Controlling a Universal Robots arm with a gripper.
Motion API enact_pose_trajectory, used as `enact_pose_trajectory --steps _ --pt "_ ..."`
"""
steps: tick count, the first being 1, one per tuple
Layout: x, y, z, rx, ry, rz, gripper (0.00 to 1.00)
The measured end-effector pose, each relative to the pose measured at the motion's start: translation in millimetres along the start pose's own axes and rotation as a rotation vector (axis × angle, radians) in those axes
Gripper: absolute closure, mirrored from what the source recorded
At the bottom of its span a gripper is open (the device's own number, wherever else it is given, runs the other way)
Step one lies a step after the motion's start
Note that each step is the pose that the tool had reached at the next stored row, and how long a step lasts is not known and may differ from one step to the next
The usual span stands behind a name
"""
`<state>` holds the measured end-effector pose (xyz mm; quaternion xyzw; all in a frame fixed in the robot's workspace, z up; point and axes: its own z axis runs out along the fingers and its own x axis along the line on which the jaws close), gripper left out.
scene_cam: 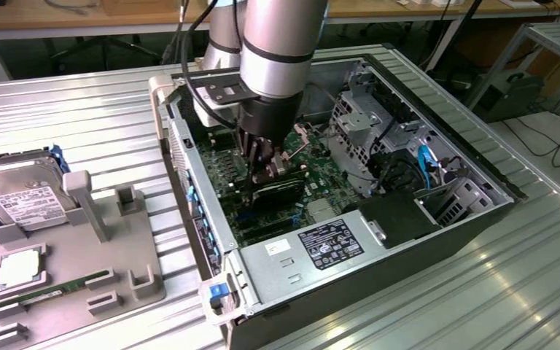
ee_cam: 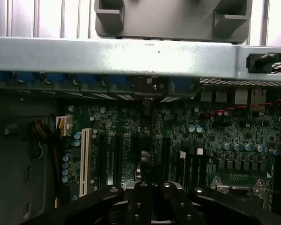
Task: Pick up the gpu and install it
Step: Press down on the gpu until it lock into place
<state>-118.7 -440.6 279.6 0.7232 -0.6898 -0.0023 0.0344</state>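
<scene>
The gpu [scene_cam: 278, 192] is a thin dark card standing on edge over the green motherboard [scene_cam: 311, 162] inside the open computer case [scene_cam: 475, 219]. My gripper [scene_cam: 263, 173] reaches down into the case from above and is shut on the card's upper edge. In the wrist view the gpu [ee_cam: 147, 140] appears edge-on as a slim dark strip. It runs from my gripper [ee_cam: 152, 194] toward the case's rear wall [ee_cam: 131, 56], in line with the dark expansion slots. I cannot tell whether the card's lower edge sits in a slot.
A grey fixture [scene_cam: 114, 248] at the exterior view's left holds a hard drive [scene_cam: 22, 198], a processor [scene_cam: 20, 268] and a green memory stick [scene_cam: 44, 294]. Inside the case are the power supply [scene_cam: 331, 244], a drive cage [scene_cam: 360, 120] and a white slot [ee_cam: 85, 159].
</scene>
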Motion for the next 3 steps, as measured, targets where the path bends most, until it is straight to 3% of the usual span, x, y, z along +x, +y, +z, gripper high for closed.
enact_pose_trajectory --steps 3 --pt "0.0 0.0 0.0 0.0 0.0001 0.0 0.89"
